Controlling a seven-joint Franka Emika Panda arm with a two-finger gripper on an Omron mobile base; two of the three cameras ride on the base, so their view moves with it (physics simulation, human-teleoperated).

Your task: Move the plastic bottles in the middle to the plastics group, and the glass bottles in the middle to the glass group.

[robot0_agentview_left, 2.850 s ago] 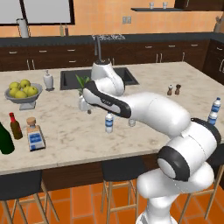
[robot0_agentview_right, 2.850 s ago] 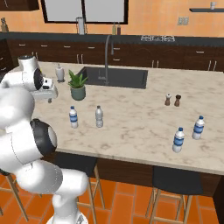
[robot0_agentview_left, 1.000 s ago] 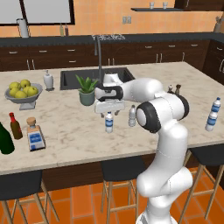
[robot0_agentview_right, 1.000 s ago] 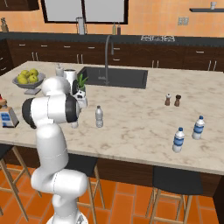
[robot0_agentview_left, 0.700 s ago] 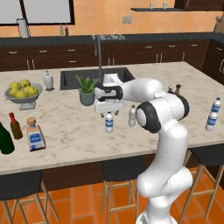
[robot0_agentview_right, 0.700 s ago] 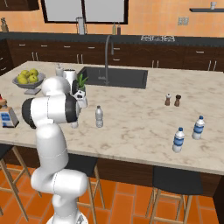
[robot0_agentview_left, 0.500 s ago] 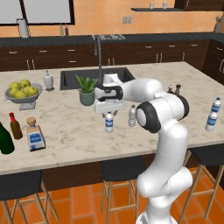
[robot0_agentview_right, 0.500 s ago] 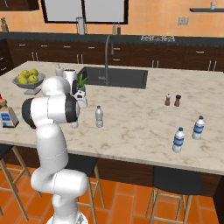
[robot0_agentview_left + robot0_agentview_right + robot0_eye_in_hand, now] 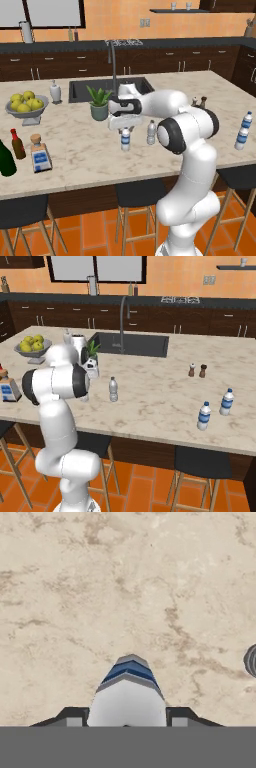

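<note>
**Gripper poised over the blue-label bottle at mid-counter**

The gripper (image 9: 125, 126) points straight down above the blue-label bottle (image 9: 125, 139), which stands upright on the marble counter (image 9: 80, 150). In the hand view the bottle (image 9: 129, 694) rises between the two dark fingertips (image 9: 72, 714), one on either side of its white cap; the jaws are spread wider than the bottle, and whether they touch it cannot be told.

Just beside it, toward the arm's right, stands the plain bottle (image 9: 151, 132), also upright; the right base view shows it (image 9: 113, 389) alone on bare counter, apart from the arm. A grey round edge at the right border of the hand view cannot be identified.

Behind the gripper sits a potted plant (image 9: 99, 103), with the sink (image 9: 87, 89) and tap (image 9: 113, 60) beyond it.

At the counter's left end are the green wine bottle (image 9: 6, 159), the red-capped sauce bottle (image 9: 18, 144) and, just beside them, the square corked bottle (image 9: 39, 154). Farther back there are a fruit bowl (image 9: 27, 104) and a white jar (image 9: 55, 91).

At the right end, well apart from the gripper, two blue-label bottles (image 9: 203, 416) stand near each other, with the salt and pepper shakers (image 9: 197, 370) farther back.
</note>
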